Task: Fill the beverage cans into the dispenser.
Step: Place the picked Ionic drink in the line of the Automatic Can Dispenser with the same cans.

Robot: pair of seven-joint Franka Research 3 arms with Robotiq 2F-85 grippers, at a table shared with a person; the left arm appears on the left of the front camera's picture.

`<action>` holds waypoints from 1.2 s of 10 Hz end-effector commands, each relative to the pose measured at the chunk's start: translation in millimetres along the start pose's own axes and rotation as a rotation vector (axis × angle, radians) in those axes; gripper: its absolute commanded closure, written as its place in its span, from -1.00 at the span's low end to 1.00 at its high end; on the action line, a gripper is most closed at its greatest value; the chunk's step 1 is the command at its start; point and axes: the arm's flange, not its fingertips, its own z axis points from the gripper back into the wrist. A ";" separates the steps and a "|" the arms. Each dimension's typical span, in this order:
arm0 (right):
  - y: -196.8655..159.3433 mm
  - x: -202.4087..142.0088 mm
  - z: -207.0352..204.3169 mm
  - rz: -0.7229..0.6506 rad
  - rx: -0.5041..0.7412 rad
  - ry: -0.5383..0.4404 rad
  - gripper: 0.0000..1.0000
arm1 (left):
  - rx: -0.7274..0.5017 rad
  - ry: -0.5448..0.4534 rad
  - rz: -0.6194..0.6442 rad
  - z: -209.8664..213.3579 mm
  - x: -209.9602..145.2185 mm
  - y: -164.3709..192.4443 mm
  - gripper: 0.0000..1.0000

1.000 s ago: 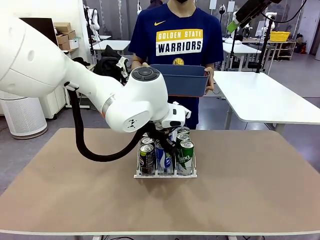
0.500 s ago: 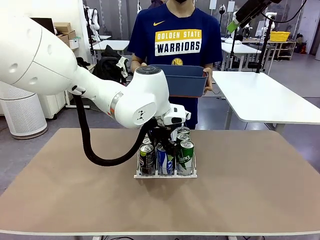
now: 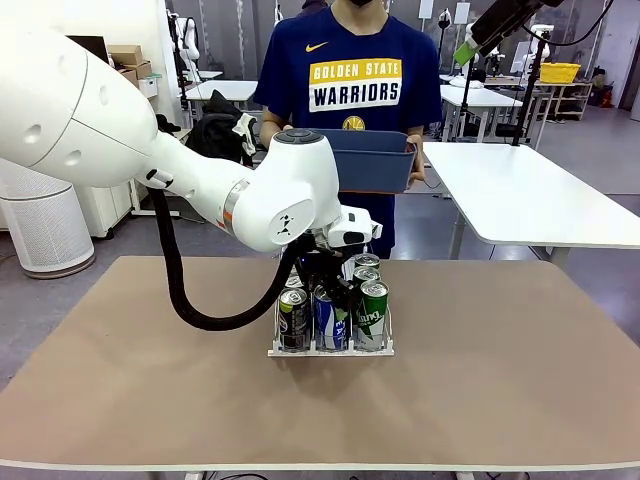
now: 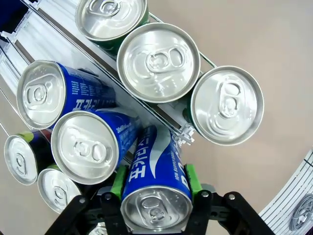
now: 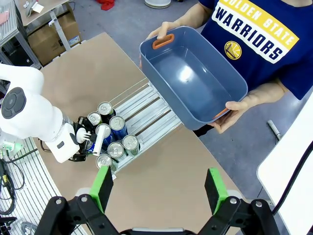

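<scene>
Left jaws [image 4: 155, 188] clamped on a blue can [image 4: 155, 183], green pads pressed to both its sides, silver top toward the wrist camera, white lettering and a white swoosh running down the blue wall. Held tilted over the middle lane of the dispenser [image 3: 330, 348], bottom end down among the cans already loaded. Right jaws [image 5: 159, 188] spread wide with nothing between them, high above the tabletop [image 3: 500, 380], looking down on it.

Nearest in the front view: three cans upright at the dispenser's near end, one per lane. Dark can with a yellow-green band [image 3: 293, 318] in the robot's left lane, blue can with white print [image 3: 327, 320] in the middle, green can with white lettering [image 3: 372, 313] in the right. More silver tops lined up behind them; from the left wrist, three in the green lane, two blue upright in the middle lane, three dark ones in the third.

Dispenser itself low and clear, thin upright dividers, white base, sitting about mid-tabletop, its far stretch of lanes bare and pale in the right wrist view.

Beyond the far edge, a person standing, both hands holding a blue-grey bin [image 3: 370, 160] with orange handles, tipped so its bare inside shows.
</scene>
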 end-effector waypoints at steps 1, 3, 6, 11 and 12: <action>0.1 -0.7 1.2 0.000 0.001 -0.002 -1.00 | 0.000 0.000 0.000 0.0 0.0 0.2 -0.15; 0.1 -0.7 1.2 0.000 0.001 -0.002 -1.00 | 0.021 -0.031 0.003 15.6 -3.3 -3.3 -0.54; 0.1 -0.7 1.2 0.000 0.001 -0.002 -1.00 | 0.078 -0.043 0.015 40.2 -8.4 -14.0 -1.00; 0.1 -0.7 1.2 0.000 0.001 -0.002 -1.00 | 0.159 -0.094 0.013 68.1 -18.9 -34.6 -1.00; 0.1 -0.7 1.2 0.000 0.001 -0.002 -1.00 | 0.095 -0.087 0.012 69.9 -7.8 -23.4 -1.00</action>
